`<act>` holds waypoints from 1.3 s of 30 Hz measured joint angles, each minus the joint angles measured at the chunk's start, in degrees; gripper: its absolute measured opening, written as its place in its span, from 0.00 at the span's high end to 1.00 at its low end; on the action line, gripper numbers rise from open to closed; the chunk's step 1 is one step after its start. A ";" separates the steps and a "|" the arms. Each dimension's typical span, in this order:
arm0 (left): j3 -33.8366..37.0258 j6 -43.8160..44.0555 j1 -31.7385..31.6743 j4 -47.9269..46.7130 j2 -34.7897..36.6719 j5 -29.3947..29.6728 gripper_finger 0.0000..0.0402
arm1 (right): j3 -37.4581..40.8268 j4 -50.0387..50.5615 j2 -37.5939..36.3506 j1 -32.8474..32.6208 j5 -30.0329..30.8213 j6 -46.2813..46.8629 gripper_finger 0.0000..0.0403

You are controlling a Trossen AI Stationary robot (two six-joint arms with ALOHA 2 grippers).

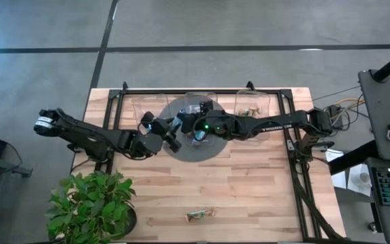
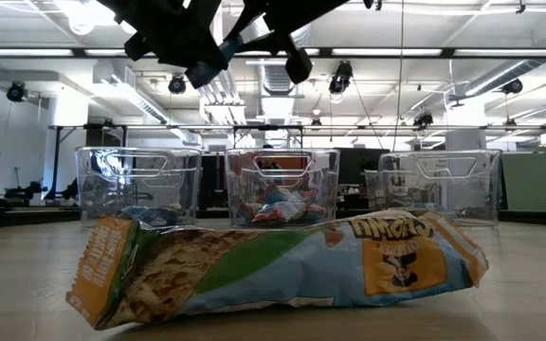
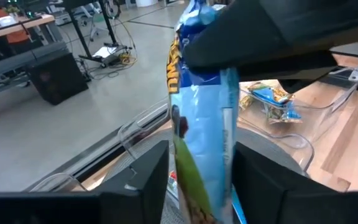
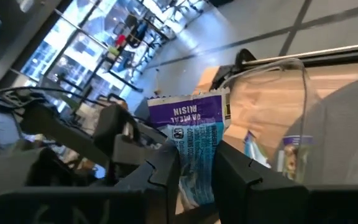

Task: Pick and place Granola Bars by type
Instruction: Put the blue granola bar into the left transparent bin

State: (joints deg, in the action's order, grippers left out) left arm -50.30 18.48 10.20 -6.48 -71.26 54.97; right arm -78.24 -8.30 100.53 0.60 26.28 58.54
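Note:
A blue granola bar (image 3: 204, 112) with a purple end (image 4: 185, 109) hangs in the air between both grippers, over a grey round disc (image 1: 195, 150) in front of the middle bin. My left gripper (image 1: 175, 139) (image 3: 201, 168) comes from the table's left. My right gripper (image 1: 196, 130) (image 4: 197, 168) comes from the right, and is shut on this bar, while my left is still closing on it. A second bar (image 1: 200, 214) (image 2: 282, 270), blue, green and orange, lies flat on the wood near the table's near edge. My left gripper has the bar's lower part (image 3: 197, 186) between its two fingers, which are still closing across the bar's width. The bar stands upright above the fingers, lifted clear of the table. My right gripper (image 3: 272, 31) covers its upper part. My right gripper pinches the bar (image 4: 197, 149) between its two fingers across its width, coming from the table's right. The purple end sticks out past the fingertips. The bar's other end is hidden below the fingers.
Three clear bins stand along the far edge: left (image 2: 140, 185), middle (image 2: 281, 185) holding several wrapped bars, right (image 1: 252, 108) holding blue and yellow bars (image 3: 269, 99). A potted plant (image 1: 90, 203) overhangs the near left corner. A dark frame (image 1: 290, 142) borders the table's sides.

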 joint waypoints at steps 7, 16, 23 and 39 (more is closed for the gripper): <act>0.00 -0.45 -0.02 -0.20 0.01 -0.88 0.82 | 0.00 3.01 -0.13 0.20 -2.80 -0.11 0.81; -0.01 -0.27 -0.49 -3.15 0.03 -0.56 0.90 | 0.04 10.25 -3.51 0.00 -6.03 -4.41 0.60; -0.02 5.83 -4.28 -12.95 1.19 1.50 0.90 | 0.04 26.14 -8.44 0.00 -5.31 -6.24 0.39; 7.01 35.20 -27.99 -27.00 3.64 -28.14 0.89 | 0.04 39.43 -10.84 -2.97 -3.40 2.98 0.24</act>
State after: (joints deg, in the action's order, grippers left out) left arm -43.29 53.68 -17.79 -33.48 -67.62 26.83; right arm -78.19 31.12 89.69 -2.37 22.88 61.53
